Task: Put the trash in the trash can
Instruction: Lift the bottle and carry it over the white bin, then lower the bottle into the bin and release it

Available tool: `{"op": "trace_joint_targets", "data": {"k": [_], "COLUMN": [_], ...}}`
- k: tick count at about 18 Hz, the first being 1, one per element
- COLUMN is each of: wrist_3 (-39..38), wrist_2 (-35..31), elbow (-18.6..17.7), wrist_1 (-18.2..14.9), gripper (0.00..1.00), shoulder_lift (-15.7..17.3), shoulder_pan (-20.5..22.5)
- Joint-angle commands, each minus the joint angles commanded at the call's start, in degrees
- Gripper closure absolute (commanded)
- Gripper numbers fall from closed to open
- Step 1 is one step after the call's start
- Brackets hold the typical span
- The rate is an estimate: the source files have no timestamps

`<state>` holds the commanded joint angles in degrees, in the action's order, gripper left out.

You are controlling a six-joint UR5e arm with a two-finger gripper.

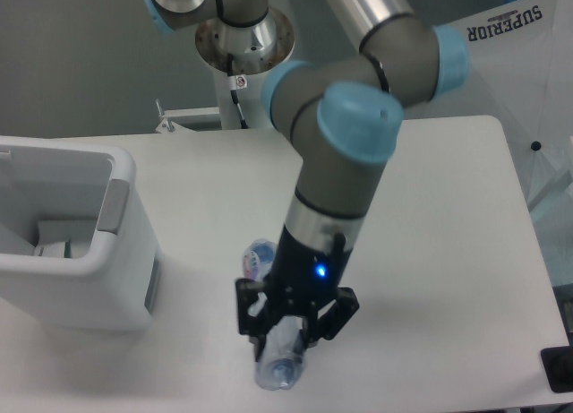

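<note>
The clear plastic bottle with a blue-and-red label is in my gripper, high above the white table, with one end pointing at the camera. My gripper points down over the middle of the bottle. The jaws are closed on the bottle, one finger on each side of it. The bottle is held well clear of the table. The trash can, a large white boxy bin with a grey panel at its rim, stands at the left, well apart from the gripper. A pale flat thing lies inside it; I cannot tell whether it is the wrapper.
The arm's base column stands at the back middle of the table. A white umbrella with printed lettering stands beyond the table at the far right. A dark object sits at the front right corner.
</note>
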<state>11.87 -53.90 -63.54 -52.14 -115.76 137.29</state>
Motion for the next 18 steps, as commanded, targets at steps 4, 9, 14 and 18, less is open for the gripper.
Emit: {"op": "trace_joint_targets", "data": {"k": [4, 9, 14, 18], "wrist_3": [0.2, 0.3, 0.3, 0.5], "wrist_2": [5.5, 9.7, 9.8, 9.7], "elbow": [0.9, 0.9, 0.4, -1.4], "wrist_1": [2.4, 2.5, 2.5, 2.5], "gripper": [0.49, 0.48, 0.47, 0.45], "shoulder_lift": [2.2, 5.4, 6.4, 6.5], "shoulder_pan": [-1.3, -3.9, -8.7, -12.5]}}
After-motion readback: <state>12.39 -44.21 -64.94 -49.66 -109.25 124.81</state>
